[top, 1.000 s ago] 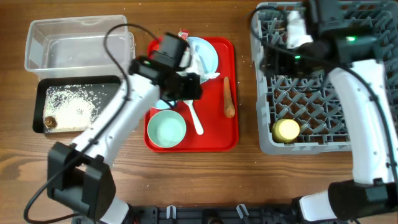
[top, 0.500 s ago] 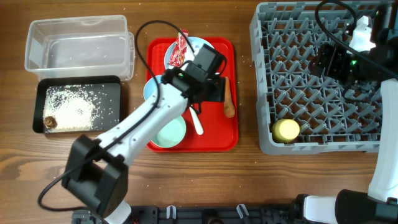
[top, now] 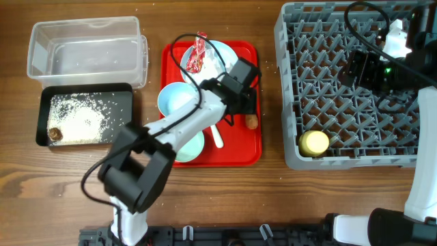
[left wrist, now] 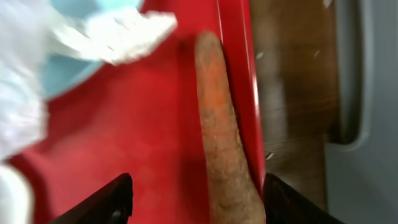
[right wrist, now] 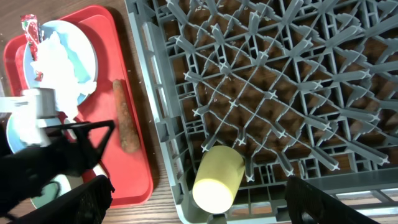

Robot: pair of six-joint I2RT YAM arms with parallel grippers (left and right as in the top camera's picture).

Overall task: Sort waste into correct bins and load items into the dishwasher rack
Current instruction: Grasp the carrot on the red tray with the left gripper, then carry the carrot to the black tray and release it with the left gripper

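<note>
The orange carrot stick [left wrist: 224,137] lies along the right edge of the red tray [top: 235,156]. My left gripper [left wrist: 198,182] is open and straddles the carrot's thick end. From overhead only the carrot's tip [top: 252,122] shows past my left gripper [top: 244,102]. The red wrapper [top: 196,56] and white napkin [top: 216,63] lie on the pale blue plate [top: 229,53]. A blue bowl [top: 176,100], a mint bowl [top: 190,149] and the white spoon [top: 217,138] are on the tray. My right gripper [right wrist: 199,202] is open and empty above the grey rack [top: 355,96], behind the yellow cup [right wrist: 219,177].
The clear tub [top: 85,46] stands at the back left. The black tray [top: 123,92] in front of it holds rice [top: 82,117] and a brown lump [top: 54,134]. The rack wall [left wrist: 367,93] stands close right of the red tray.
My left arm has swung right across the red tray, from over the plate to over the carrot. My right arm moved right over the rack, then stayed still.
</note>
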